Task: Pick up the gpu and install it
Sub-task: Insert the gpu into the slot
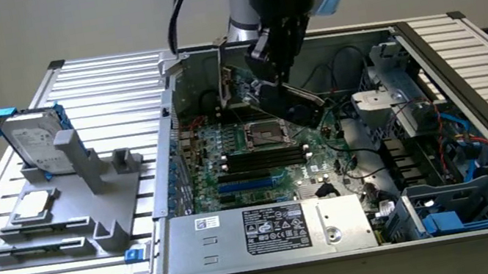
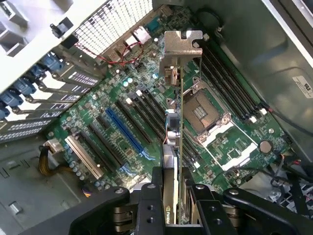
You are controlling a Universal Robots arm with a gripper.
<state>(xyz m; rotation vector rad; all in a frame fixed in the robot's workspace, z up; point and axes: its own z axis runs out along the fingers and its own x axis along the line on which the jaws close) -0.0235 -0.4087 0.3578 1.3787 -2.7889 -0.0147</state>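
Note:
My gripper (image 1: 275, 72) is shut on the gpu (image 1: 297, 104), a thin green card with a black cover, and holds it tilted inside the open computer case (image 1: 413, 49), above the motherboard (image 1: 258, 158). In the wrist view the gpu (image 2: 174, 129) is seen edge-on between my fingers (image 2: 152, 208), its silver end bracket (image 2: 182, 43) pointing away from the gripper (image 2: 174, 208). The card hangs over the black memory slots, between the blue expansion slot (image 2: 128, 136) and the empty processor socket (image 2: 203, 105). It is clear of every slot.
A grey fixture (image 1: 87, 208) on the slatted table holds a silver hard drive with a blue frame (image 1: 31, 139) and a small square processor chip (image 1: 34, 204). The power supply (image 1: 270, 229), drive cages (image 1: 460, 209) and cables (image 1: 350, 59) crowd the case's near side and the exterior view's right.

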